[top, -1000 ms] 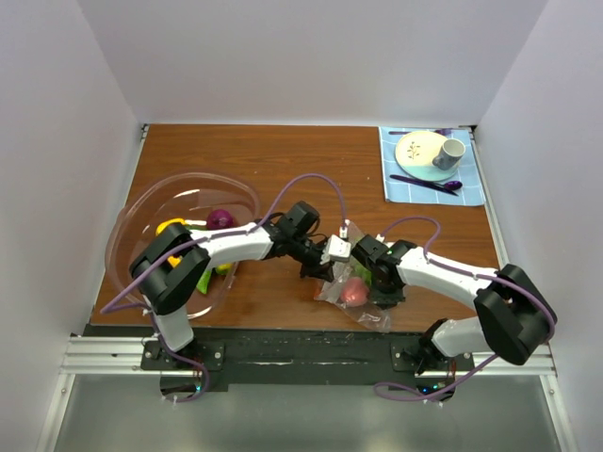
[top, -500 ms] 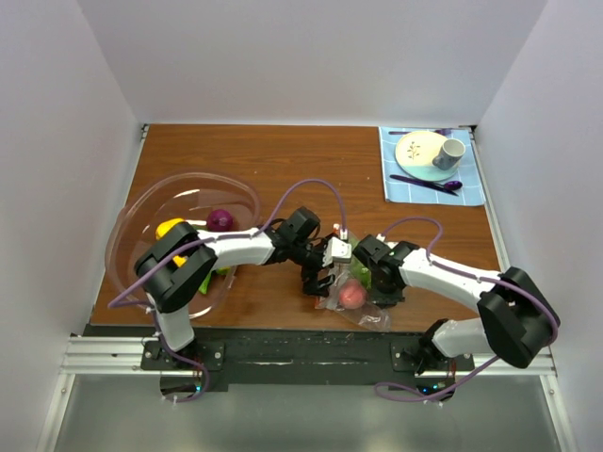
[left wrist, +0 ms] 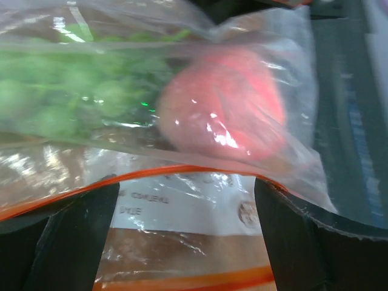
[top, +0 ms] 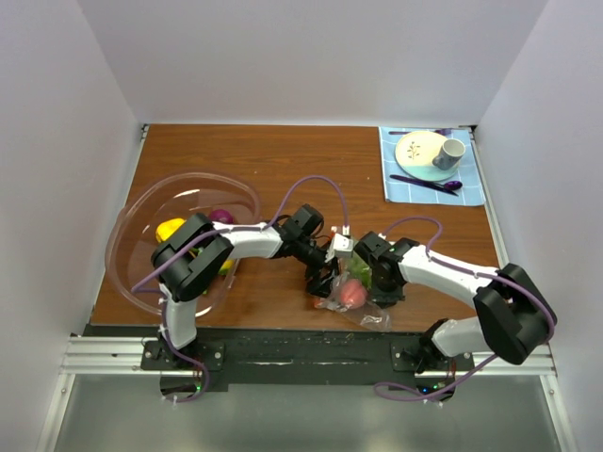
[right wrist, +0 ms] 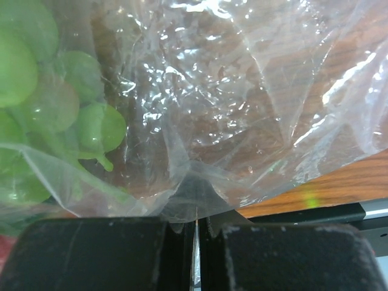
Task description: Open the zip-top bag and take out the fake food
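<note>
Clear, crinkly film makes up the bag (top: pixel 363 311), which lies on the brown wooden table (top: pixel 283 160) near the front edge, between the two wrists; its orange zip strip (left wrist: pixel 182 171) shows as a thin curved line in the left wrist view, with a white printed label (left wrist: pixel 182 209) just below it. Inside the film I see a smooth, rounded pink-red piece (left wrist: pixel 224 103) and, beside it, a cluster of glossy green grapes (right wrist: pixel 54 109); both sit within the bag.

Left gripper (left wrist: pixel 185 194): fingers spread wide, one black pad at either side of the label, gripping nothing; I cannot tell whether the pads touch the film.

Right gripper (right wrist: pixel 195 227): fingers pressed together, with a fold of the wrinkled film pinched in the seam between them.

To the left stands a large clear pinkish bowl (top: pixel 141 212), round and thin-walled, holding a yellow piece (top: pixel 170 228) and a purple piece (top: pixel 221 216).

Compared with a second ago: the left fingers were together and now stand apart; the left gripper sits slightly nearer the front edge, over the zip-strip side of the bag; the left arm's elbow has swung to the right; the right gripper's pinch and the pink-red piece are where they were.
</note>
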Motion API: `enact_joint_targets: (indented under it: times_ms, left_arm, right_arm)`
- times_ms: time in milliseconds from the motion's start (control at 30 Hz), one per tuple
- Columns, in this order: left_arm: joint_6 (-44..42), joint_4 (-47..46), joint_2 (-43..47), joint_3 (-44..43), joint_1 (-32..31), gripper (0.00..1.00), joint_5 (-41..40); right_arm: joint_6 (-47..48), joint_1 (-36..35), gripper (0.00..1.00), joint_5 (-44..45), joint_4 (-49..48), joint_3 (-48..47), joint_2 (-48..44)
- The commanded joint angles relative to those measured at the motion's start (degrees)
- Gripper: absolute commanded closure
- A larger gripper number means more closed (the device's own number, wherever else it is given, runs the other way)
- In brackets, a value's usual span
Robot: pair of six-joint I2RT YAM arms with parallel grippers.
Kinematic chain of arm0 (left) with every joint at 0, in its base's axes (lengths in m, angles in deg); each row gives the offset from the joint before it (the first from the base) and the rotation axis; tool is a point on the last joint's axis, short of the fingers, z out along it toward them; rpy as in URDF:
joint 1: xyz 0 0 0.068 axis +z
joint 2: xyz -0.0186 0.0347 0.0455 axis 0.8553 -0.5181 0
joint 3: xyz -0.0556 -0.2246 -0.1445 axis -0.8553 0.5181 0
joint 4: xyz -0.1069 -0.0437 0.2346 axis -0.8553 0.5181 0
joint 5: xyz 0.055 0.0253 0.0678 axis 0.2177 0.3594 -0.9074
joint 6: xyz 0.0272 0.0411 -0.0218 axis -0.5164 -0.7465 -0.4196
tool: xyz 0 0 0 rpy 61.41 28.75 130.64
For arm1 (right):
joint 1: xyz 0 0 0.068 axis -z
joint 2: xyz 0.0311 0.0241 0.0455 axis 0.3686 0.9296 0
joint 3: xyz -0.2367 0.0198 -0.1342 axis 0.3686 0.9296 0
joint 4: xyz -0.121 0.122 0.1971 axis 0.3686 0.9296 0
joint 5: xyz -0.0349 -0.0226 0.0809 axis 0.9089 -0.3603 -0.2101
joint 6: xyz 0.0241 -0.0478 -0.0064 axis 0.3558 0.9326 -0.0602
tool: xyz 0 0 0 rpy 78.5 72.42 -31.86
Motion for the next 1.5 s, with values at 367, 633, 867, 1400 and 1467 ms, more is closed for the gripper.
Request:
enact_joint_targets:
  times_ms: [367,633,867,1400,1467]
  left_arm:
    - [21.8,-19.7,4.6,-1.4,-1.2,0.0,12.7]
    - [19.7,-18.3,4.6,-0.8,-1.1,0.0,3.8]
    - [5.8,-8.4,7.5,4.2,-1.2,0.0,-1.1]
    - [-3.2,-6.6,11.1,11.2,-0.4,0.0,-5.9]
    - [-1.6,-9.2,10.4,10.8,-1.0,0.0,-4.3]
  right_arm:
    - [-16.2,-2.6,1.0,-7.1,-22.0,7.1,-2.8]
    - [-24.7,1.9,1.0,-4.1,-20.3,9.3,-15.0]
    - [-25.5,2.9,1.0,-2.0,-18.3,8.7,-16.0]
    - [-22.0,2.9,1.0,-3.8,-20.9,9.6,-13.5]
    - [-21.9,2.9,1.0,-4.3,-21.6,9.9,-13.2]
